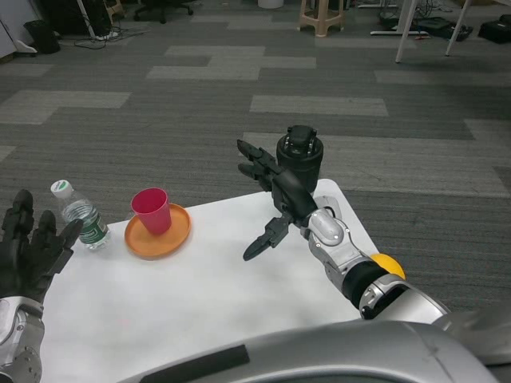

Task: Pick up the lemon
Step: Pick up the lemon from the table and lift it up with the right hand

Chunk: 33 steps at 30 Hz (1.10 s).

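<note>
Right hand (pixel 271 199) spread, grasping nothing, above my counter (pixel 200 295).
My lemon (pixel 388 264) lay beside that forearm at the counter's edge; left hand (pixel 28 247) waited, released.

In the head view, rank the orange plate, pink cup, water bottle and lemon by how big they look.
1. orange plate
2. pink cup and water bottle, too alike to rank
3. lemon, though the right arm hides part of it

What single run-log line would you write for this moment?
task: pick up lemon | lemon: right table edge, behind forearm, untouched | right hand: open, raised over table | left hand: open, near bottle
</note>
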### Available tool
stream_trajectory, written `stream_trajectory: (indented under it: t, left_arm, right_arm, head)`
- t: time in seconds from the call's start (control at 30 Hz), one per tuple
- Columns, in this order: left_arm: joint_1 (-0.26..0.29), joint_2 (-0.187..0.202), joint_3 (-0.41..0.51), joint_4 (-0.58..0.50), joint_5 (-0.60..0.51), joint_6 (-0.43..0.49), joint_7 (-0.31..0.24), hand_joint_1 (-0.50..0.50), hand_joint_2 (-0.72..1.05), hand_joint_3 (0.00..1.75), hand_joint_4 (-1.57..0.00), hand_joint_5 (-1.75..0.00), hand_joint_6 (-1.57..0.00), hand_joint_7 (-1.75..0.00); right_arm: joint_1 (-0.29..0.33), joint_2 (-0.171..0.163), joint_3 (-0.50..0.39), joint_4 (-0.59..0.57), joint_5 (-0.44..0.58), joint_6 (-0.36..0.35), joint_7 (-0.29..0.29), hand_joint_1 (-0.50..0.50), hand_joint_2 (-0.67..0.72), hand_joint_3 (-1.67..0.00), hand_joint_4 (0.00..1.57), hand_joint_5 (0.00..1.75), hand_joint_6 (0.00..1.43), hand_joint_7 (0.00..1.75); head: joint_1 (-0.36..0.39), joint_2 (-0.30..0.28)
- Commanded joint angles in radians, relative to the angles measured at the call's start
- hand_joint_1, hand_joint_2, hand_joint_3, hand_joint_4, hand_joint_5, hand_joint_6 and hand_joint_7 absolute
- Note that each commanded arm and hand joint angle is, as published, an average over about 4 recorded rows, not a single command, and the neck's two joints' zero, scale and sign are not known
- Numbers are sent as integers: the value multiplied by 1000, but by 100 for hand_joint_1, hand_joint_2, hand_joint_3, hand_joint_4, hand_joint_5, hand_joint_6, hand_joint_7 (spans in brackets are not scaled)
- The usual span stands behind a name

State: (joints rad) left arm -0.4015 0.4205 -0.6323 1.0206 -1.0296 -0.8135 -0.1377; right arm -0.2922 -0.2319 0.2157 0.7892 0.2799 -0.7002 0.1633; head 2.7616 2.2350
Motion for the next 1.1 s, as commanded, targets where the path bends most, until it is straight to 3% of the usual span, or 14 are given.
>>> stream_trajectory:
  t: [0.03,0.13,0.33,0.63,1.1]
  left_arm:
    - [-3,12,8,0,5,5,1,50,96,9,0,0,0,0]
    - [-5,12,8,0,5,5,1,50,96,9,0,0,0,0]
    - [-10,12,6,0,5,5,1,50,96,9,0,0,0,0]
    - [-28,14,-9,4,5,7,1,50,96,9,0,0,0,0]
    - [-62,14,-37,15,6,35,0,50,96,9,0,0,0,0]
  right_arm:
    - [-18,-4,-6,1,5,6,1,-8,22,-16,0,56,0,0]
    - [-13,-4,-20,-11,5,5,4,-8,22,-16,0,53,0,0]
    - [31,-10,-92,-77,4,5,7,-8,17,-16,0,51,0,0]
    - [151,-17,-253,-229,1,4,2,-8,9,-16,0,48,0,0]
    - [395,-9,-569,-434,-1,4,-24,-12,-3,-16,0,48,0,0]
  head:
    - [-88,-25]
    - [-197,-43]
    - [-288,-56]
    - [-314,-57]
    - [-411,-81]
